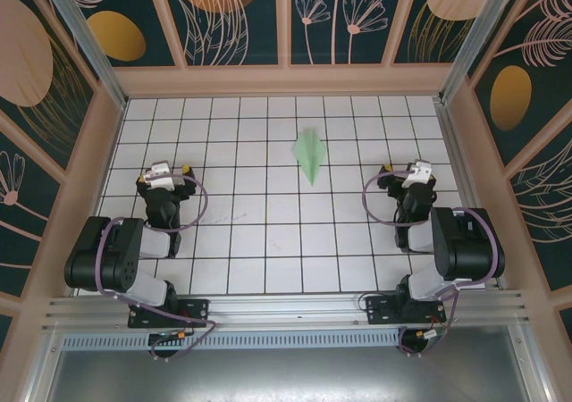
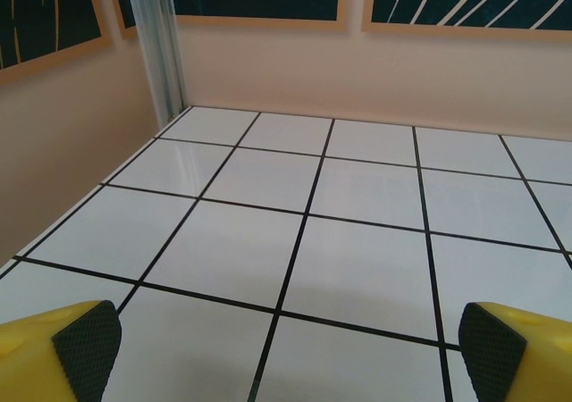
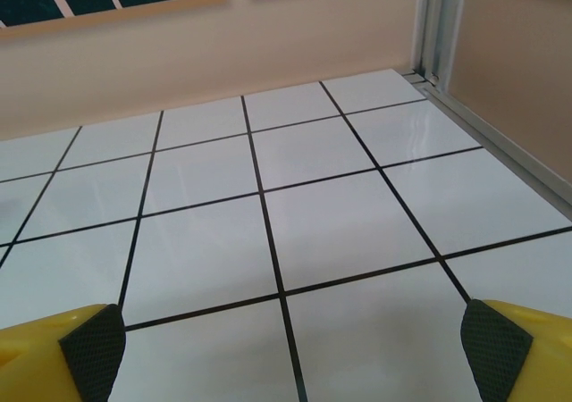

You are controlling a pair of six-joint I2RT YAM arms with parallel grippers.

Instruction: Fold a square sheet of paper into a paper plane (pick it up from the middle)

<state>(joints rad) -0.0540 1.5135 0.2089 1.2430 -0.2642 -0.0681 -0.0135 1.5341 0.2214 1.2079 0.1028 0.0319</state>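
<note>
Paper plane [image 1: 309, 154], a narrow pointed dart of pale mint-green paper, lies far-centre on the white tiled table [image 1: 268, 241], well apart from left gripper [image 1: 164, 171] and right gripper [image 1: 407, 171], both spread wide, empty. Probably light, flimsy, crushable: pinch gently along its centre crease.

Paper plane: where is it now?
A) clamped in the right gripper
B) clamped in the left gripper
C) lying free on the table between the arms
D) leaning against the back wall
C: the paper plane lies on the table, apart from the open left gripper and right gripper.
</note>
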